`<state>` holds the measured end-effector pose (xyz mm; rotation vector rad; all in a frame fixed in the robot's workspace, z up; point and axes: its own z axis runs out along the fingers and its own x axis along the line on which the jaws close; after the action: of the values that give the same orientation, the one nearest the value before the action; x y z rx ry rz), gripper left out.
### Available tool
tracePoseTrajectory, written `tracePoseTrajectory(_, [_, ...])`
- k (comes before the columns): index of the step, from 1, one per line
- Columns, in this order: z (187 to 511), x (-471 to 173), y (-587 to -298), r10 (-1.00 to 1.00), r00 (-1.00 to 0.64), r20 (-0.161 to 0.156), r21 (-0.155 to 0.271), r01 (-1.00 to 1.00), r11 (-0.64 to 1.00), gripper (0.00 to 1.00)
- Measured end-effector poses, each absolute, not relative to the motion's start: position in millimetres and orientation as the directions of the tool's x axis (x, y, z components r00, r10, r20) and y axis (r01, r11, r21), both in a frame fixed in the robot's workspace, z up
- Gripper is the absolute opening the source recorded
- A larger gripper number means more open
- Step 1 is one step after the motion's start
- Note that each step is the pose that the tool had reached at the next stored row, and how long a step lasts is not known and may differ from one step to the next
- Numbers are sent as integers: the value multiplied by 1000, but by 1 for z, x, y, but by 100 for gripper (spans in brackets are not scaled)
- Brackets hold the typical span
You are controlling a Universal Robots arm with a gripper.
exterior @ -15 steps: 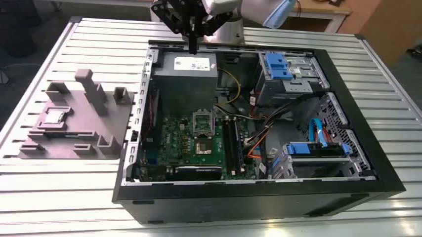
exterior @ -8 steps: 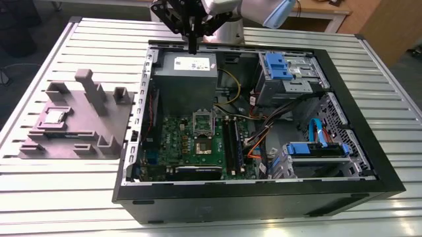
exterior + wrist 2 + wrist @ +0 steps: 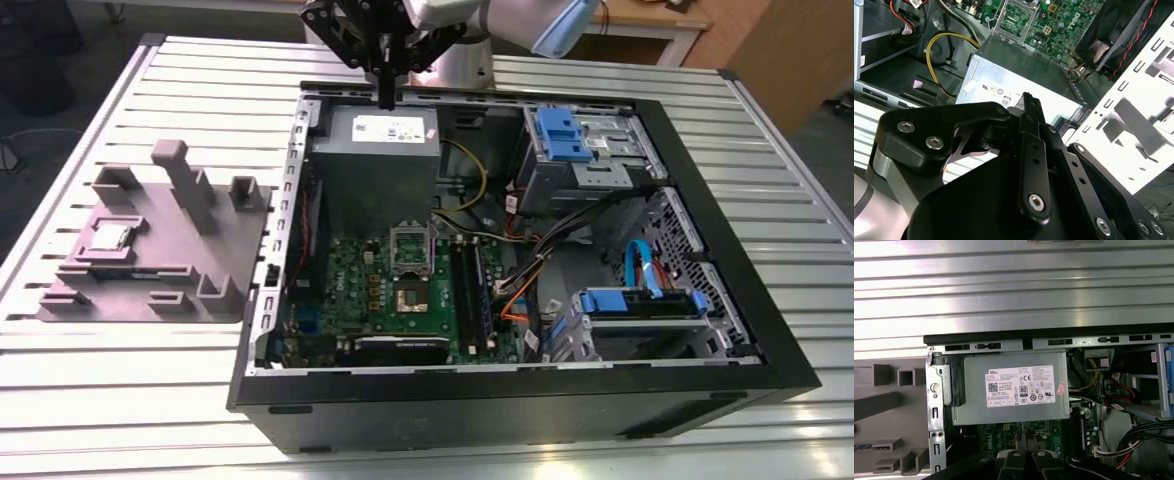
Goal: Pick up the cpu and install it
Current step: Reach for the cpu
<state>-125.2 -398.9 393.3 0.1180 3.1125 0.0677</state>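
The cpu (image 3: 110, 237), a small silvery square chip, lies in a pocket of the grey moulded tray (image 3: 160, 290) on the exterior view's left, outside the computer case. My gripper (image 3: 387, 98) hangs far from it, over the case's back edge above the grey power supply box (image 3: 378, 150), its black fingers pressed together with nothing between them. In both wrist views the fingertips (image 3: 1027, 99) (image 3: 1026, 442) point down at that box's white label (image 3: 1020, 386). The motherboard's socket (image 3: 411, 292), with its frame lifted, lies in the middle of the green board (image 3: 387, 300).
The open black case (image 3: 534, 400) lies on a slatted metal table (image 3: 747, 200). Inside are blue-tabbed drive cages (image 3: 574, 140) (image 3: 641, 305), bundled cables (image 3: 534, 250), memory slots (image 3: 467, 280) and a fan (image 3: 1114, 35). The tray's upright posts (image 3: 180, 180) stand beside the case wall.
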Motion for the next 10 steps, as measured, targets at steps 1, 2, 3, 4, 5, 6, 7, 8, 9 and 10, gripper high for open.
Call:
tracePoseTrajectory(1, [393,-125,-399,76,-997,-24,44,75,996,10])
tracePoseTrajectory(2, [393,-125,-399,76,-997,-24,44,75,996,10])
tracePoseTrajectory(3, [393,-126,-399,76,-997,-24,44,75,996,10])
tracePoseTrajectory(4, [393,-126,-399,76,-997,-24,44,75,996,10])
tracePoseTrajectory(5, [393,-126,-399,76,-997,-24,44,75,996,10])
tracePoseTrajectory(6, [393,-126,-399,76,-997,-24,44,75,996,10])
tracePoseTrajectory(7, [393,-126,-399,76,-997,-24,44,75,996,10])
tracePoseTrajectory(8, [393,-127,-399,76,-997,-24,44,75,996,10])
tracePoseTrajectory(9, [393,-127,-399,76,-997,-24,44,75,996,10])
tracePoseTrajectory(10, [393,-128,-399,76,-997,-24,44,75,996,10])
